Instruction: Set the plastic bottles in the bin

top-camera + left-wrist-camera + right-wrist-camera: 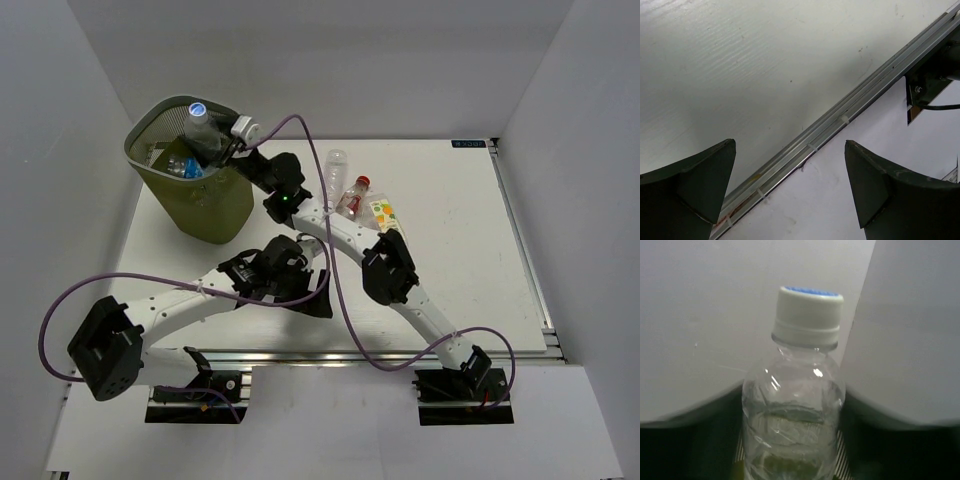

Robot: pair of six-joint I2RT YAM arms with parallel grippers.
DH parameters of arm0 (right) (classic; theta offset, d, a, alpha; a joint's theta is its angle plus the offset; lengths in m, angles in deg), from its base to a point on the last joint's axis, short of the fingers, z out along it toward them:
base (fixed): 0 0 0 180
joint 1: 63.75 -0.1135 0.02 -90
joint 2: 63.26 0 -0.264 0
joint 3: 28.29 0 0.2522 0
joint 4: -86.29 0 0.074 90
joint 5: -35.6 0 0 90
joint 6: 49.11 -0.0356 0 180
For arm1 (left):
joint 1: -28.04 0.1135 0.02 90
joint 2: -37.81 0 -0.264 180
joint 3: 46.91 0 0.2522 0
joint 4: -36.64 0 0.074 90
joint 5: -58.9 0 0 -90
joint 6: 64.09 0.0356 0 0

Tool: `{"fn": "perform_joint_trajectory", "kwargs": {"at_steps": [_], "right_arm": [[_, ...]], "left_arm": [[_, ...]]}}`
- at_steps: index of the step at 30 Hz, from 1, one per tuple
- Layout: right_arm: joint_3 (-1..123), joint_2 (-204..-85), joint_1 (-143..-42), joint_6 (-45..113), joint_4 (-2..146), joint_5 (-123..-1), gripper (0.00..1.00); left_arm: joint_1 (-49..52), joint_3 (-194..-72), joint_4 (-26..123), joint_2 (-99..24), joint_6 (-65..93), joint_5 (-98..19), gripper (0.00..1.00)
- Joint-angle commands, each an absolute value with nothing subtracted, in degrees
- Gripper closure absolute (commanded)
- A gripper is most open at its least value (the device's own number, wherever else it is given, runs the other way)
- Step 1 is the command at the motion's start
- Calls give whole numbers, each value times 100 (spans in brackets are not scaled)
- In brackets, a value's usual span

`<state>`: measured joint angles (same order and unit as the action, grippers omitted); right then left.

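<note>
The overhead view shows me my right gripper clamping a clear bottle over the bin at the far-left corner of the desk, while the left wrist view shows my left gripper gaping wide above the near edge.

I count five small transparent plastic bottles that I can see: two at the one olive-green wire-mesh bin, a white-capped bottle and a blue-labelled bottle, and three on the one white table, a plain clear bottle, a red-capped bottle and a yellow-green-labelled bottle. There are two white robot arms, the left arm and the right arm.
</note>
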<state>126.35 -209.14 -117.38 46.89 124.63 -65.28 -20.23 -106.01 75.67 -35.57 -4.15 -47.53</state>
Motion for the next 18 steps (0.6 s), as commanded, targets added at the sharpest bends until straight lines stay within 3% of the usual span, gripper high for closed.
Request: {"fn": "perform_joint_trajectory", "kwargs": {"at_steps": [1, 8, 12, 16, 17, 18], "right_arm": [[12716, -20933, -11728, 4599, 12931, -6170, 12], [12355, -20398, -11552, 4678, 12606, -6450, 10], [11960, -19475, -11420, 4652, 12334, -6390, 10], [11801, -18597, -11026, 4827, 11158, -6082, 12], [11731, -18143, -10955, 5001, 10233, -5995, 22], [11652, -17973, -10780, 5064, 9911, -5925, 73]], "left_arm": [[-2092, -10558, 7650, -3321, -529, -4640, 0], [-2092, -10785, 7386, -3706, -424, -4578, 0], [-2092, -11076, 7045, -4084, -222, -4525, 0], [-2092, -11515, 6982, -4453, -99, -3780, 0], [-2092, -11595, 6982, -4541, -99, -3578, 0], [-2092, -11674, 6921, -4716, -99, -3307, 0]]}}
